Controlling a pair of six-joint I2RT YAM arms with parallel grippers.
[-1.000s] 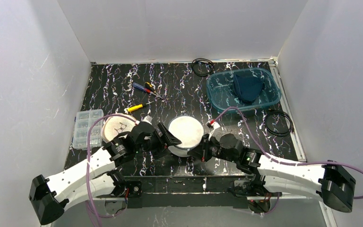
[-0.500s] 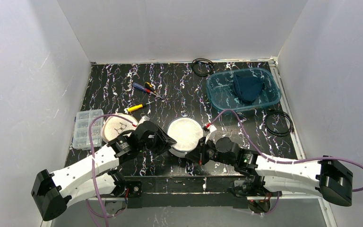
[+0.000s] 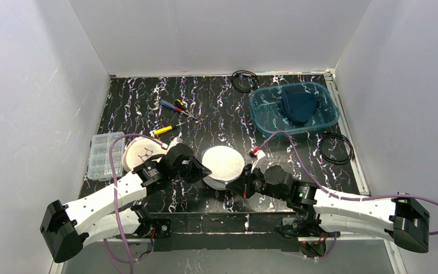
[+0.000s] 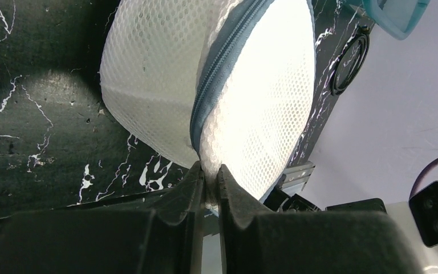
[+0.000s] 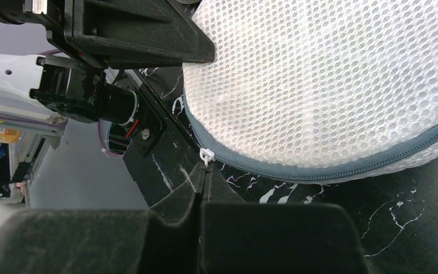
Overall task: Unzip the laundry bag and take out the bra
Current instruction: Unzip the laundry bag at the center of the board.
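**Operator:** Where's the bag sitting?

**Spotter:** Your laundry bag (image 3: 223,162) is the round white mesh one resting on the black marbled table (image 3: 142,94), between your 2 tools. Its grey-blue zipper (image 4: 219,63) runs around the rim. It is closed along every stretch your wrist views show.

**Operator:** What's my left side doing?

**Spotter:** Your left tool (image 4: 210,173) is at the bag's near left edge. Its fingers are drawn almost together, pinching a fold of mesh right beside the zipper.

**Operator:** And the right?

**Spotter:** Your right tool (image 5: 204,172) is at the bag's near right edge, fingers pressed tight together. The white zipper pull (image 5: 206,154) stands at their very tips and looks nipped between them.

**Operator:** Any sign of the bra?

**Spotter:** You can't tell what's inside; the mesh hides it.

**Operator:** What else is around the bag?

**Spotter:** Just left of the bag, by your left arm, lies a round beige disc (image 3: 141,154), with a clear compartment box (image 3: 104,155) further left. Beyond the bag to the left you have 2 screwdrivers (image 3: 174,107) and a yellow-handled driver (image 3: 165,130). Beyond it to the right, well apart, a teal tub (image 3: 262,111) holds a dark blue cloth (image 3: 297,104). 1 black cable loop (image 3: 244,80) lies far beyond the bag, and another (image 3: 336,149) lies off to its right.
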